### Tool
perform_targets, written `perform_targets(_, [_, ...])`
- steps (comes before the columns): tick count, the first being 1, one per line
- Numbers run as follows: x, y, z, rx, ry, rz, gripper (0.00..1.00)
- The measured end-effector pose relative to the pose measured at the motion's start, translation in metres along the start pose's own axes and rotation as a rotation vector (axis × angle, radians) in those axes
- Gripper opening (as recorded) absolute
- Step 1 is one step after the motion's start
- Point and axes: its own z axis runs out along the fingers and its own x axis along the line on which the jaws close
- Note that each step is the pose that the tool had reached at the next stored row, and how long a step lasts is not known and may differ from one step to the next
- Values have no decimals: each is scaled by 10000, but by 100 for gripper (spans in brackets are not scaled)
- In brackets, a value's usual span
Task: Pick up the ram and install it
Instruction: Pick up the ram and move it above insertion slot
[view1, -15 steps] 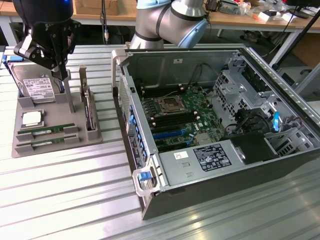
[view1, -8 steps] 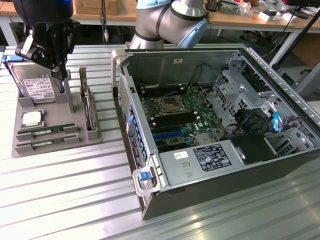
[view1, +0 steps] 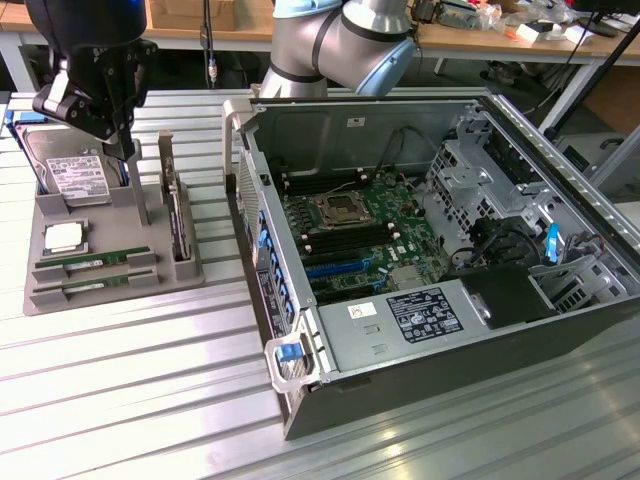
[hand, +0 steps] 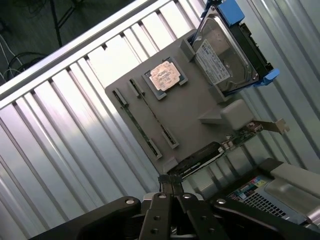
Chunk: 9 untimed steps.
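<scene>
Wrist view: the black metal gripper (hand: 170, 181) hangs with its slim jaws pressed together and empty over the ribbed, shiny aluminium table (hand: 65, 130), and beyond it two long, thin green ram sticks (hand: 136, 121) sit slotted in the matte grey plastic tray (hand: 200, 107).

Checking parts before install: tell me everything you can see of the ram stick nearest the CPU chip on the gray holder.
The ram is a long, thin green board with a small pale patch, likely a label. It stands on its long edge in a slot of the gray holder, and raised gray blocks hold both ends. It lies beside the CPU chip and parallel to a second stick. Nothing grips it: the gripper is shut above the holder.
</scene>
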Motion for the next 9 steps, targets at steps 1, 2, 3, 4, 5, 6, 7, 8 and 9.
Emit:
perform_targets(1, [0,0,0,-1,2,-44,11])
perform_targets(2, [0,0,0,-2,3,-73,11])
perform_targets(3, [0,0,0,-3,5,-114,11])
perform_targets(4, [0,0,0,-4,7,-164,11])
perform_targets(5, [0,0,0,-5,9,-200,11])
perform_targets(6, [0,0,0,-5,10,-225,11])
perform_targets(7, [0,0,0,-6,12,-258,11])
perform_targets(8, [0,0,0,-7,14,-287,11])
perform_targets(9, [0,0,0,-7,15,-324,11])
